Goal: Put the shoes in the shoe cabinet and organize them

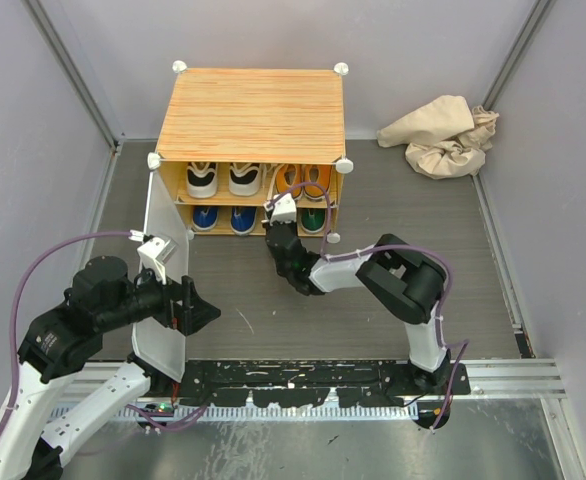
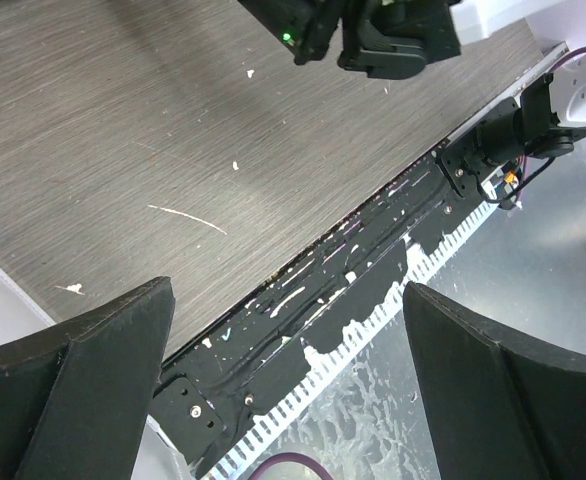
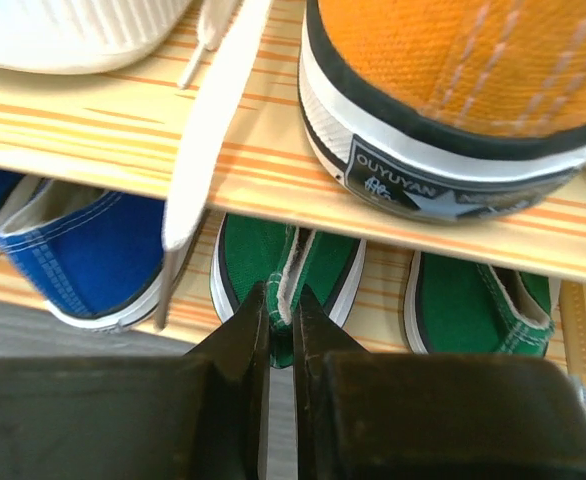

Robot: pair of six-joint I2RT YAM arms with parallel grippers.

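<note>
The green shoe [image 3: 258, 250], on the lower shelf of the shoe cabinet [image 1: 253, 110] at upper centre, is pinched at its heel by the right gripper [image 3: 281, 300]; the left gripper [image 2: 288, 295], lower left, hangs spread and empty.

L arm [image 1: 91, 300] bent, L claw [image 2: 285, 385] wide open, R arm [image 1: 405, 278] reaching fwd, R claw [image 3: 281, 318] pinched

Shelves jammed, desk [image 1: 235, 292] open!
Shoes [image 1: 221, 180] pack the shoe cabinet [image 1: 251, 110]; the open door [image 1: 165, 205] walls the left, the right tool [image 3: 281, 297] clamped on a green shoe [image 3: 255, 250] plugs the lower opening.
</note>
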